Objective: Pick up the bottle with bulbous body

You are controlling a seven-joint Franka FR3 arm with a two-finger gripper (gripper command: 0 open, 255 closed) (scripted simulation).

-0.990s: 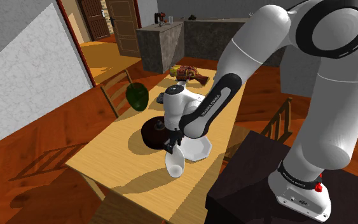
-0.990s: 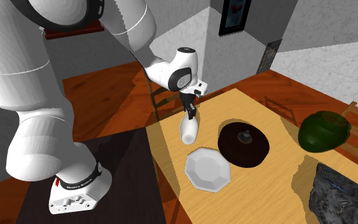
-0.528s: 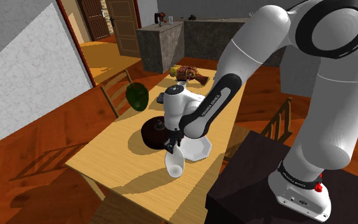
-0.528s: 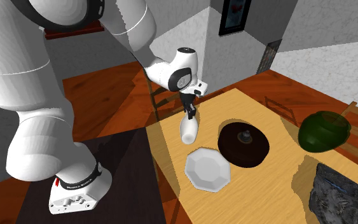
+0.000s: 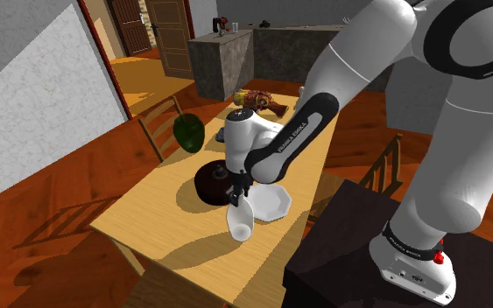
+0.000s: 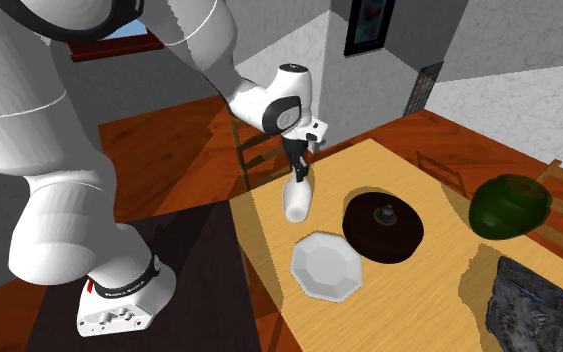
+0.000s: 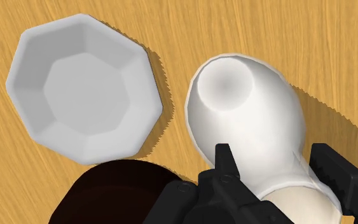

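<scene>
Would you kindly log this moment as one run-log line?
phase: holding | gripper: shut on white bottle neck | state: hanging above wooden table | beside: white plate

Wooden table (image 5: 144,217): we are seeing it carrying a white plate (image 5: 276,205), a dark round dish (image 5: 209,181), a green pot (image 5: 187,133) and a grey block (image 6: 527,300).
</scene>
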